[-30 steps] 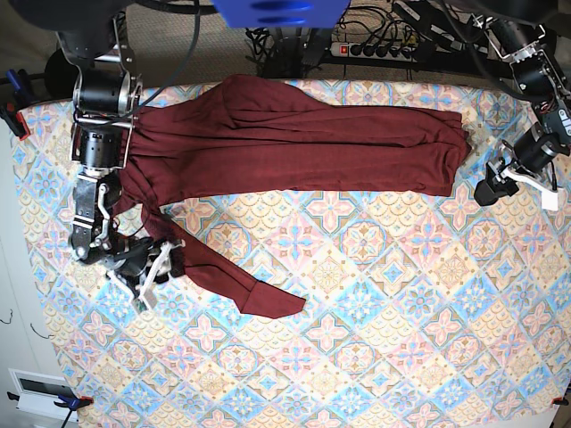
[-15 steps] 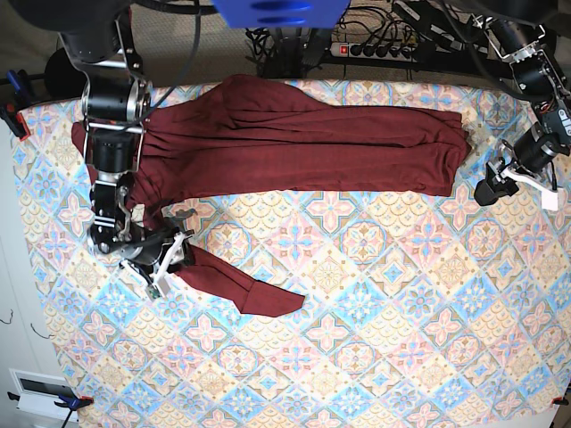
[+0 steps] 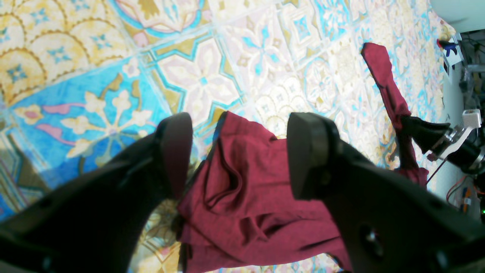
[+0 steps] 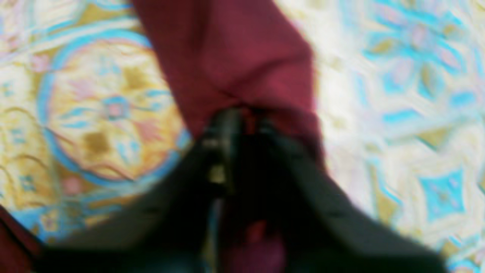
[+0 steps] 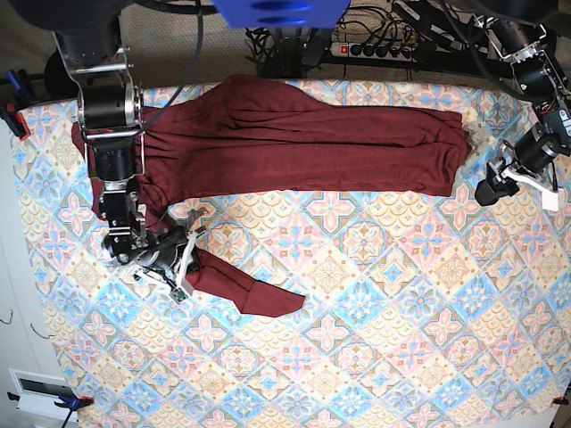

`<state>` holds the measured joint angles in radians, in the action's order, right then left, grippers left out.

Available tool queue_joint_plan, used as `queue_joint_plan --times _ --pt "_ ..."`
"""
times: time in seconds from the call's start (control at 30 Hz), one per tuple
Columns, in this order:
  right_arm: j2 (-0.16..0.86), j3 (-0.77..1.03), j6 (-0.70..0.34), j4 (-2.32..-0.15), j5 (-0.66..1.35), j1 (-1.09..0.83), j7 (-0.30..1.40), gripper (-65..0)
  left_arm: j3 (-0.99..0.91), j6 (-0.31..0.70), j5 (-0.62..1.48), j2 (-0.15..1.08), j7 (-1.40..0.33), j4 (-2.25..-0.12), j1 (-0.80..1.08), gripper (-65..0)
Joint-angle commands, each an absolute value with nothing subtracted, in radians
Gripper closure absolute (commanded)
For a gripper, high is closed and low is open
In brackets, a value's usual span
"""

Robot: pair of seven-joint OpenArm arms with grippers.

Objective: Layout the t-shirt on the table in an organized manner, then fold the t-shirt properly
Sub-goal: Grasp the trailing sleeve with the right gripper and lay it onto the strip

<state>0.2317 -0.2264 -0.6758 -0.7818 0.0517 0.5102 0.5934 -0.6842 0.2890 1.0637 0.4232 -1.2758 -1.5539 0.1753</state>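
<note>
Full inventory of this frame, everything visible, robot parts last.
t-shirt: one, dark maroon, bunched lengthwise along the far side of the table; one sleeve trails toward the near left of the base view.
table: one, covered in a blue, pink and cream tile-pattern cloth, fills most of the view.
power strip: one, dark, with cables, behind the table's far edge.
clamps: several, red and black, at the table's corners in the base view.
right gripper: one, black, fingers shut on the t-shirt sleeve.
left gripper: one, black, fingers open, just off the shirt's end without touching it.
</note>
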Motion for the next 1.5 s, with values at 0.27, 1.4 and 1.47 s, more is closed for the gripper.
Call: queue_joint_plan --times 0.27,1.4,1.47 --pt "0.232 -0.226 -0.698 -1.236 0.041 0.364 0.779 -0.2 -0.693 0.294 1.084 0.443 -1.265 -1.569 0.168 -38.4" --pt "0.232 -0.288 -0.698 -1.985 0.157 -0.211 0.932 -0.2 -0.69 0.294 1.079 0.44 -1.267 -1.569 0.173 -38.4" --pt "0.234 -0.32 -0.698 -1.985 0.177 -0.217 0.932 -0.2 -0.69 0.294 1.078 0.44 -1.267 -1.569 0.173 -38.4"
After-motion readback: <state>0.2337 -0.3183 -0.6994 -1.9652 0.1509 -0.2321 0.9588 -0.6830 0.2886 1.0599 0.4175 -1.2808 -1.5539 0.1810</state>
